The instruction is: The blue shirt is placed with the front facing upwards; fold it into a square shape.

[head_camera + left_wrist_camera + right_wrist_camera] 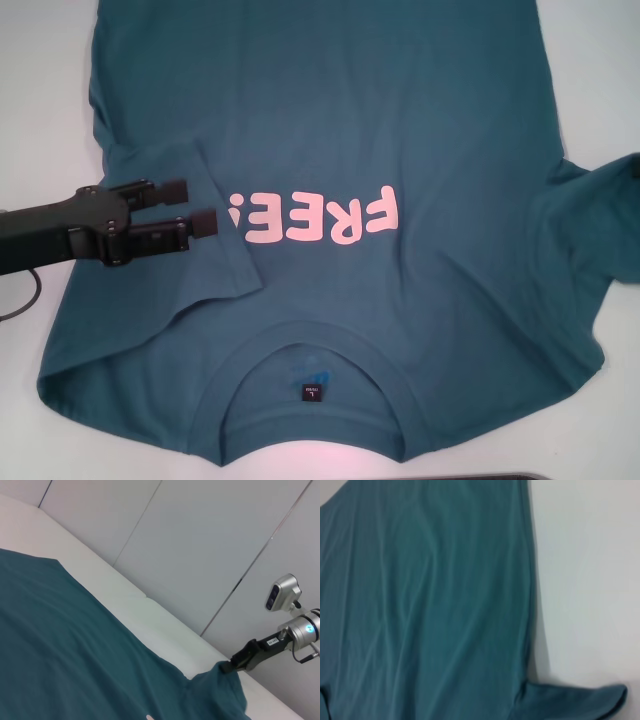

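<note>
Left sleeve [190, 235] folded in; left gripper [204, 206] spread above it. Right gripper [239, 663] pinching right sleeve [590, 235]. Blue shirt [400, 120] body unfolded on table [40, 120].

left gripper [203, 206] — over folded sleeve, blocks left approach | blue shirt [400, 120] centre open | right gripper [235, 664] — at far sleeve

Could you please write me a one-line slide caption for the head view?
Left claw, open, hovers over the folded-in left sleeve of the blue shirt, lying front-up beside its pink print.
</note>
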You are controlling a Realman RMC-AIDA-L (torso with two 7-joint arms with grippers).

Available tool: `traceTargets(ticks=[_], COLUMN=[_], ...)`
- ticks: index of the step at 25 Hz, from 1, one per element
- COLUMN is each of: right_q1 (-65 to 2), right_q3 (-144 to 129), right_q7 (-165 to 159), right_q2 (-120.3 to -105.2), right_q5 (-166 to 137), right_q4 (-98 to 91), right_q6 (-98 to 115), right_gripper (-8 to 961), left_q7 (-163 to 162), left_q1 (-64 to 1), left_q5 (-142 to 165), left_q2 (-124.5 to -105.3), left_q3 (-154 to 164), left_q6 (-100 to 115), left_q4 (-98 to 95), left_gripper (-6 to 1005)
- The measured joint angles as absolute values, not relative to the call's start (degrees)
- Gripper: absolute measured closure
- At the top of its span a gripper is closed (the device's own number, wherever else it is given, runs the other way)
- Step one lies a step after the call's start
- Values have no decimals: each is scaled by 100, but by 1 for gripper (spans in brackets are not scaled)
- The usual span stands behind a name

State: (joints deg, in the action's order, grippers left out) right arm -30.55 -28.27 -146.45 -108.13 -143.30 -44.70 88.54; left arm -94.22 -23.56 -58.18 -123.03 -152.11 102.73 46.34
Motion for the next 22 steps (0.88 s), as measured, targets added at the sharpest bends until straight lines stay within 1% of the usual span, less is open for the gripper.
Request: traceTargets(ticks=[7, 13, 15, 17, 22], right_q1=[-3178, -3317, -3359, -3396, -3435], right_q3=[-2767, -2701, -2705, -2737, -2800], right_q7=[-14700, -14730, -14729, -14720, -14696], right_q2=[-10807, -10733, -10730, -10760, -10950], right_q5=[-14316, -14308, -14308, -14311, -14310], right_q4=[-4498, -4578, -4589, -4569, -4540], right_q6=[8842, 9230, 9404, 9537, 9613], right_gripper=[921, 915, 913, 911, 906], left_q7=[-9422, -9445, -9459, -9461, -9469], left_q1=[-2331, -2329, -2329, -2334, -2345], left_q5=[-5818, -5819, -5819, -5819, -5822], left_q2=[-12305, -12305, -12305, -12305, -12300], left_q3=[-15262, -15267, -15267, -15267, -15333], left_q6=[10301, 10308, 10311, 10300, 10258], left_q4=[4635, 4651, 4658, 4656, 4646], left_gripper=[139, 139, 140, 140, 140])
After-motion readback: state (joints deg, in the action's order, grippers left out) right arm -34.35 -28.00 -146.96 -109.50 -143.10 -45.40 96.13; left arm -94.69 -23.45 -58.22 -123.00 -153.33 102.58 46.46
